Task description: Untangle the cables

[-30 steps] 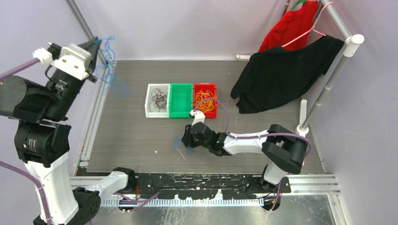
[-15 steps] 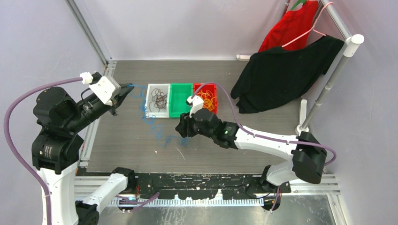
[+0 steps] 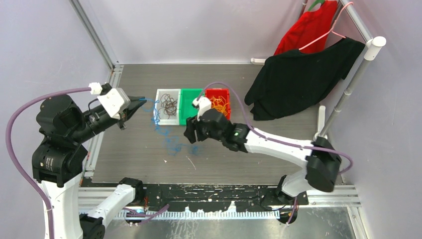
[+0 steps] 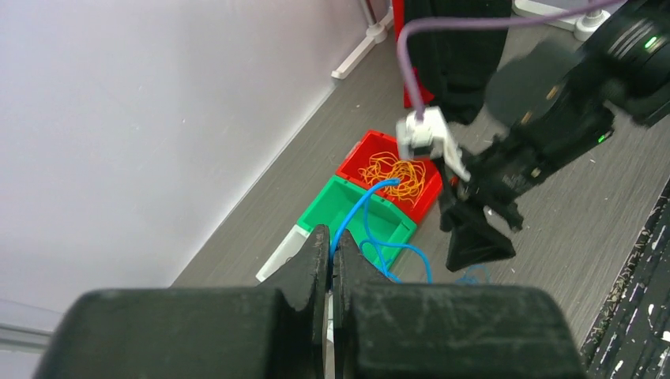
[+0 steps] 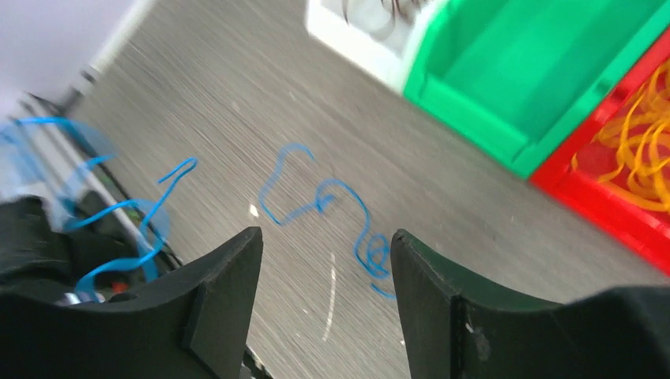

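My left gripper (image 3: 142, 100) is shut on a thin blue cable (image 3: 158, 117), held above the table just left of the white bin. The cable hangs from the tips and trails in loops across the table to below the green bin (image 3: 174, 145). In the left wrist view the blue cable (image 4: 359, 212) leaves the closed jaws (image 4: 330, 245). My right gripper (image 3: 191, 133) is open and empty, hovering above the cable's far loops (image 5: 370, 245); its fingers (image 5: 225, 284) stand wide apart. Dark cables (image 3: 169, 105) lie in the white bin, orange cables (image 3: 220, 104) in the red bin.
The white bin (image 3: 157, 113), the green bin (image 3: 192, 121) with nothing in it, and the red bin (image 3: 228, 108) stand side by side mid-table. A black cloth (image 3: 298, 79) and a red garment (image 3: 308, 27) hang on a white rack (image 3: 348, 84) at the right. A metal frame rail (image 3: 102, 124) runs along the left.
My left gripper has swung down from high at the left toward the bins, carrying the blue cable. My right gripper has lifted off the table and moved up toward the bins.
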Robot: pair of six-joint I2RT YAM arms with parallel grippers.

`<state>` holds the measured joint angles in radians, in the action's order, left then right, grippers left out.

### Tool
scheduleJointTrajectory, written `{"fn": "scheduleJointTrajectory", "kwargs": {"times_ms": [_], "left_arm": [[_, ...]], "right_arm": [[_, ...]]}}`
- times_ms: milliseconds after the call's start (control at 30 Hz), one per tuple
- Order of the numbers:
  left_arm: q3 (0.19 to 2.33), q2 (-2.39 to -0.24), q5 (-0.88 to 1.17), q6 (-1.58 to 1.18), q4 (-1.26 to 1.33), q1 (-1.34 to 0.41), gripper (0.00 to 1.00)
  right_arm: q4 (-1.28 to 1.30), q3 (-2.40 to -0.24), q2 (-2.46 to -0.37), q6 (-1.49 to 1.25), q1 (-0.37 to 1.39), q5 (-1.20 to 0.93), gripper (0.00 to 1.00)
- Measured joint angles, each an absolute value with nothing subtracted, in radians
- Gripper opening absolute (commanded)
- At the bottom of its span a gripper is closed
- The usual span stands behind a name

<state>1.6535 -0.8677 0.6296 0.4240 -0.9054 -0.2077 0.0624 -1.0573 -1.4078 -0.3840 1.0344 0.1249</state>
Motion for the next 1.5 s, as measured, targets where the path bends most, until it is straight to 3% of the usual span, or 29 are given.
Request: {"fn": "scheduleJointTrajectory", "kwargs": {"times_ms": [300,500,667,867,1067,1500], "left_arm": [[1.705,-0.874,0.614,0.455,-0.926,-0.208,0.00],[1.743,-0.878,0.613,0.457,-0.931,-0.208,0.00],[1.744,-0.878,0.609,0.467,-0.937,-0.208,0.00],[1.741,-0.878,0.607,0.480,-0.948,-0.208,0.00],[1.737,-0.877,0.614,0.487,-0.970,-0.208,0.00],[1.732,-0.877,0.636,0.506,-1.003,-0.208,0.00]], "right_arm": [[0.191,-1.053,-1.754,-0.467,1.034,0.093,0.54],[0.241,-1.161,-1.853,-0.495,1.034,0.066,0.18],[0.246,-1.169,-1.838,-0.494,1.026,0.064,0.01],[0.265,-1.184,-1.694,-0.442,0.962,0.030,0.01],[0.261,-1.329,-1.603,-0.385,0.834,-0.008,0.01],[0.276,-1.537,-1.757,-0.333,0.716,-0.016,0.01]]}}
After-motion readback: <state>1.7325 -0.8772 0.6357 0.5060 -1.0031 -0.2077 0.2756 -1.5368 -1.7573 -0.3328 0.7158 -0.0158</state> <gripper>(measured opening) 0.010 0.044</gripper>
